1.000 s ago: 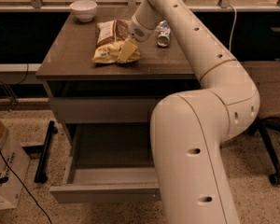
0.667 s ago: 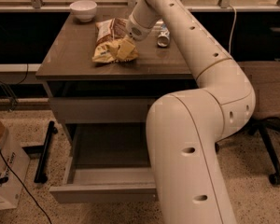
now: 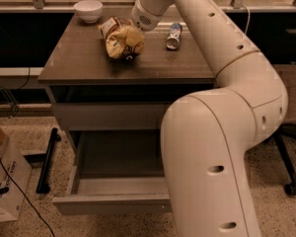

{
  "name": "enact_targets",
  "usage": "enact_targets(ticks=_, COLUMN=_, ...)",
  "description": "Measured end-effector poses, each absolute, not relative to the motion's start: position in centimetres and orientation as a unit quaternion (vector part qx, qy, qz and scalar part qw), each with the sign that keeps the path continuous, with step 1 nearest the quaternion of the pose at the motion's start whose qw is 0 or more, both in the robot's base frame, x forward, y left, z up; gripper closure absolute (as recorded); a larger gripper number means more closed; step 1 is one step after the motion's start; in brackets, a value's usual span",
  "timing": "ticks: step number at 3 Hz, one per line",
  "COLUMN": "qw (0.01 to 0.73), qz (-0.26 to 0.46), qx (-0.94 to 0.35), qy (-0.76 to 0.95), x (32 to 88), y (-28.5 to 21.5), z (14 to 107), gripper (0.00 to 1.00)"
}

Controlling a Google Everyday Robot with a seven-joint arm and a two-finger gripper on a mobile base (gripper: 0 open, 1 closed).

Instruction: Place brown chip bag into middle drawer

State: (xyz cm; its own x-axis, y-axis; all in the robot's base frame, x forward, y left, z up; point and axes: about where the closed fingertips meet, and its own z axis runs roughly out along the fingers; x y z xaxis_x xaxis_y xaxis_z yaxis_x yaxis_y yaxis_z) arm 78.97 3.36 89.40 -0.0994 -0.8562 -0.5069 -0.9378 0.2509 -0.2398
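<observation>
Brown chip bag (image 3: 122, 41) crumpled (cream side showing), pincer (image 3: 135, 29) at top.

Tabletop (image 3: 79, 58): white bowl (image 3: 88, 10), sideways can (image 3: 173, 36) (gripper (image 3: 134, 32) above, tight on brown chip bag (image 3: 121, 44))

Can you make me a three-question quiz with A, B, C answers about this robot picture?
1. Where is the end effector?
A) tucked behind the robot
B) at the brown chip bag, over the tabletop
C) high in the air, away from everything

2. What colour is the bowl?
A) red
B) green
C) white

3. The middle drawer is:
A) pulled open
B) pushed shut
C) missing

Answers:
1 B, the arm's tip meets the bag.
2 C, it looks plain white.
3 A, its inside shows.
</observation>
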Motion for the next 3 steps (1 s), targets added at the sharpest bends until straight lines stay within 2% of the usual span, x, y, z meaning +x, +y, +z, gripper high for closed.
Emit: enact_targets(ticks=3, qw=0.272, qz=0.07, qx=-0.656, qy=0.701, x=68.8, y=1.2, z=92.8, gripper=1.0)
